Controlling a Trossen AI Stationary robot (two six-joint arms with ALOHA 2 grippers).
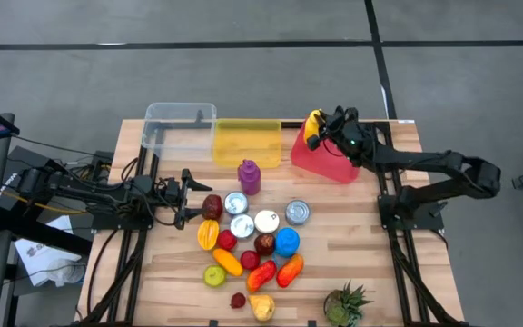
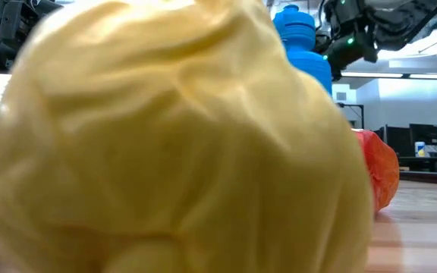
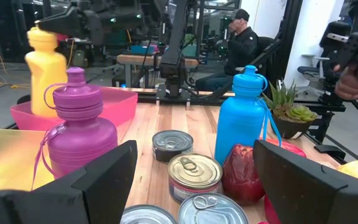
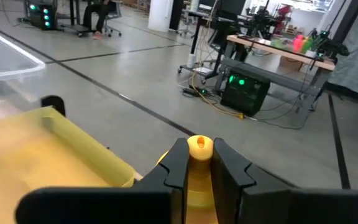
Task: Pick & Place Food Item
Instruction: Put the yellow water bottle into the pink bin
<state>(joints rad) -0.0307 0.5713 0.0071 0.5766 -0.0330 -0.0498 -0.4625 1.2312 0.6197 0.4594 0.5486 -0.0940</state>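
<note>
The right tool (image 1: 314, 128) is closed on the neck of a yellow bottle (image 1: 312, 126); in the right wrist view its two dark fingers (image 4: 178, 163) pinch either side of the bottle's cap. Tool and bottle hang over the pink bin (image 1: 320, 155), which sits at the worktop's far edge toward the right corner. Just beside the pink bin along that edge lies a yellow bin (image 1: 247, 142), and beyond that a clear bin (image 1: 178, 126) near the far left corner.

The left tool (image 1: 187, 193) stands wide open and holds nothing, well above the worktop (image 1: 370, 259) near its left edge, pointing at the cluster of items in the middle. Just in front of it are a dark red fruit (image 1: 212, 206) and a purple bottle (image 1: 249, 176). Farther in the cluster are silver cans (image 1: 298, 213), a blue bottle (image 1: 286, 242) and several more fruits and vegetables. A small potted succulent (image 1: 347, 304) stands at the near edge, toward the right corner.
</note>
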